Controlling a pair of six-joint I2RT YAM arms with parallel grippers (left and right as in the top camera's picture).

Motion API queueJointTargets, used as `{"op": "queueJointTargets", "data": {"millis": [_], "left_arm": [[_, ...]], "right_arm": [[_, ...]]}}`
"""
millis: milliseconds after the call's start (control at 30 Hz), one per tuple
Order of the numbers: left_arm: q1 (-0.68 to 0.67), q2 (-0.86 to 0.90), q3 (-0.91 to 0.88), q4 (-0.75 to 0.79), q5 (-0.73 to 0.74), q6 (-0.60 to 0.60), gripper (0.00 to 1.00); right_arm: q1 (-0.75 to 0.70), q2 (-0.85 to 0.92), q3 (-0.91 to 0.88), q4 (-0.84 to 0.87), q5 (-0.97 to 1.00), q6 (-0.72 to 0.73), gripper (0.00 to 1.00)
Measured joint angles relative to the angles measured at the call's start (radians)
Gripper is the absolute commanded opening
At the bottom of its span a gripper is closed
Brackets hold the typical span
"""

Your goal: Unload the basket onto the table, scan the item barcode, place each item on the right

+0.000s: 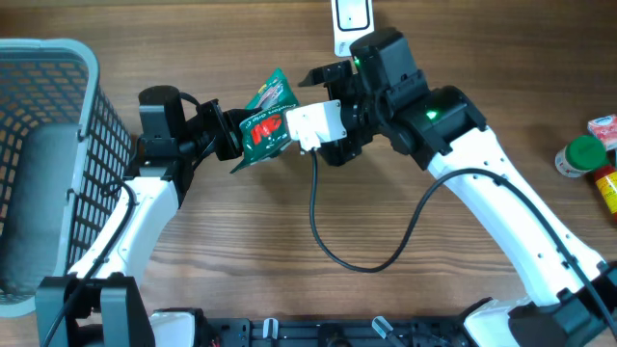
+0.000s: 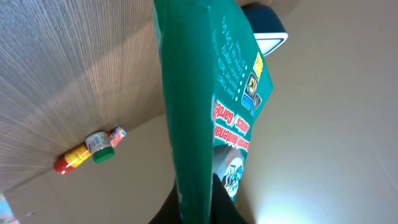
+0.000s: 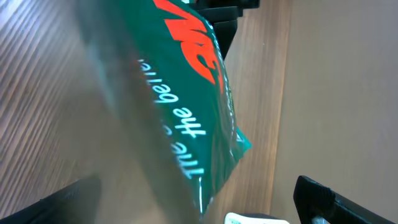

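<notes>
A green snack packet [image 1: 264,123] with red lettering hangs above the wooden table, pinched at one edge by my left gripper [image 1: 229,135]. The left wrist view shows the packet [image 2: 194,106] edge-on, rising from between the dark fingers [image 2: 221,208], which are shut on it. My right gripper [image 1: 335,123] is open and empty, close to the packet's right side. In the right wrist view the packet [image 3: 186,81] fills the middle, with its near end a blur [image 3: 134,168] between the wide-set fingers [image 3: 320,196]. No barcode shows in any view.
A grey mesh basket [image 1: 58,67] stands at the left edge. The right wrist camera's black cable [image 1: 333,246] loops over the table toward the front. A white card [image 1: 351,17] lies at the back. Small bottles [image 1: 582,156] and a red packet [image 1: 603,126] sit at the far right.
</notes>
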Motion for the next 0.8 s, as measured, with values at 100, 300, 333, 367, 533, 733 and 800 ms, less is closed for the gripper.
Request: {"op": "queueJointTargets", "data": {"millis": [100, 300, 333, 367, 533, 733, 800], "left_arm": [[0.0, 0.0, 0.0, 0.0, 0.026, 0.0, 0.04], [0.0, 0.0, 0.0, 0.0, 0.05, 0.0, 0.04], [0.0, 0.0, 0.0, 0.0, 0.055, 0.0, 0.04], [0.0, 0.0, 0.0, 0.0, 0.061, 0.0, 0.04], [0.0, 0.0, 0.0, 0.056, 0.096, 0.0, 0.04], [0.0, 0.0, 0.0, 0.117, 0.138, 0.0, 0.04], [0.0, 0.0, 0.0, 0.117, 0.148, 0.0, 0.04]], "right_arm": [[0.0, 0.013, 0.0, 0.021, -0.029, 0.0, 0.98], [0.0, 0.014, 0.0, 0.055, -0.159, -0.004, 0.94], [0.0, 0.014, 0.0, 0.056, -0.18, -0.006, 0.92], [0.0, 0.014, 0.0, 0.057, -0.2, -0.007, 0.92], [-0.006, 0.016, 0.0, 0.061, -0.281, -0.013, 0.87], [-0.018, 0.073, 0.0, 0.099, -0.311, -0.014, 0.86], [-0.023, 0.091, 0.0, 0.117, -0.311, -0.014, 0.83]]}}
